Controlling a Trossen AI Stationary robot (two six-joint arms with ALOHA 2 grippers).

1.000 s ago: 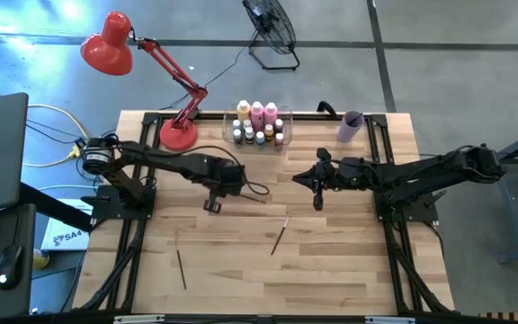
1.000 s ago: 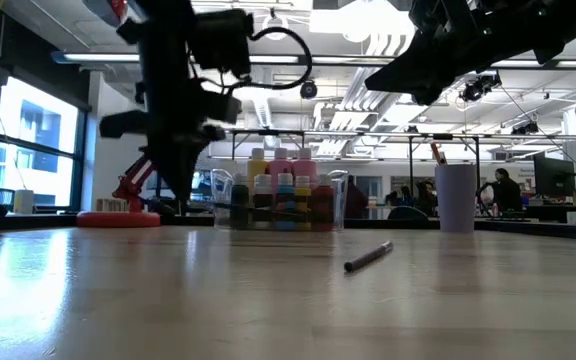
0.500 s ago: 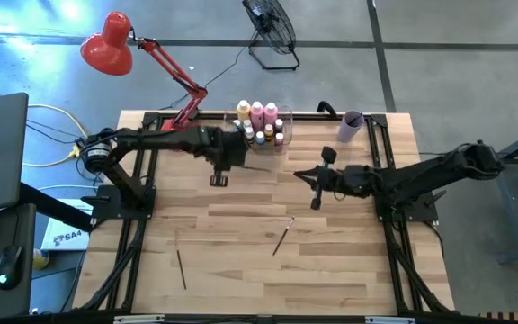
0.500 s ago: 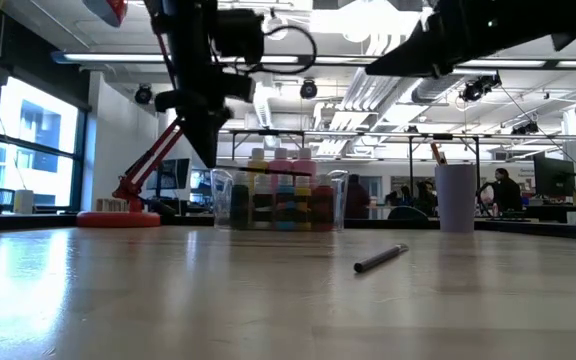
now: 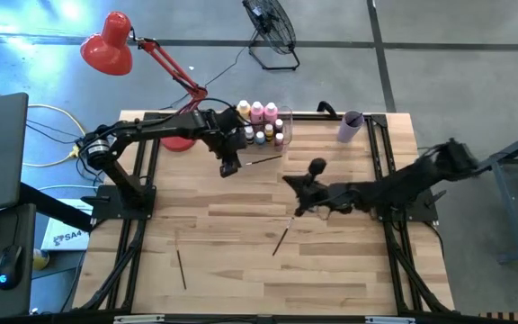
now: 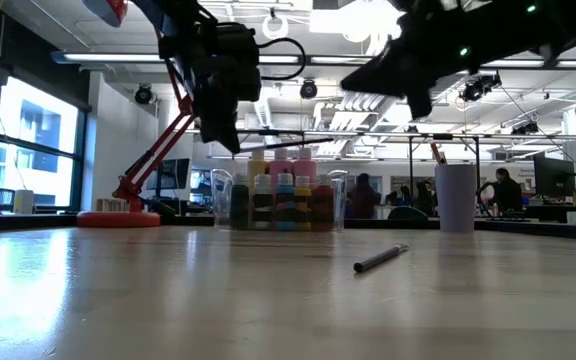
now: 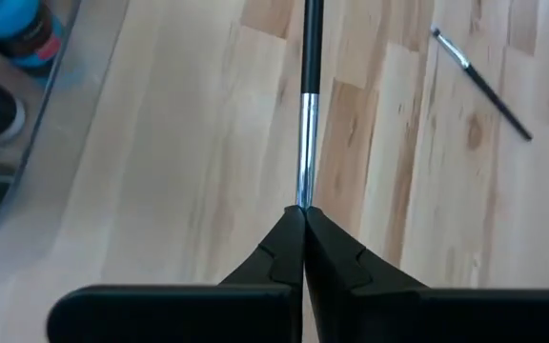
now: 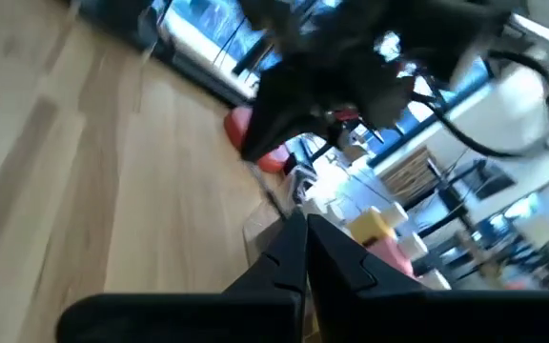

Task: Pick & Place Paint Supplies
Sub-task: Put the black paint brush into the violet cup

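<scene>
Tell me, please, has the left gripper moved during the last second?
Yes. The left gripper, shut on a paintbrush, moved toward the clear bin.

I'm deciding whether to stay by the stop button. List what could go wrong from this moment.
1. The left gripper pinches the thin dark paintbrush only at its end, so it might swing or slip out beside the clear plastic rectangular bin.
2. The shut right gripper hangs high above a loose dark-and-silver paintbrush on the wooden table; it may knock it aside if it comes down.
</scene>
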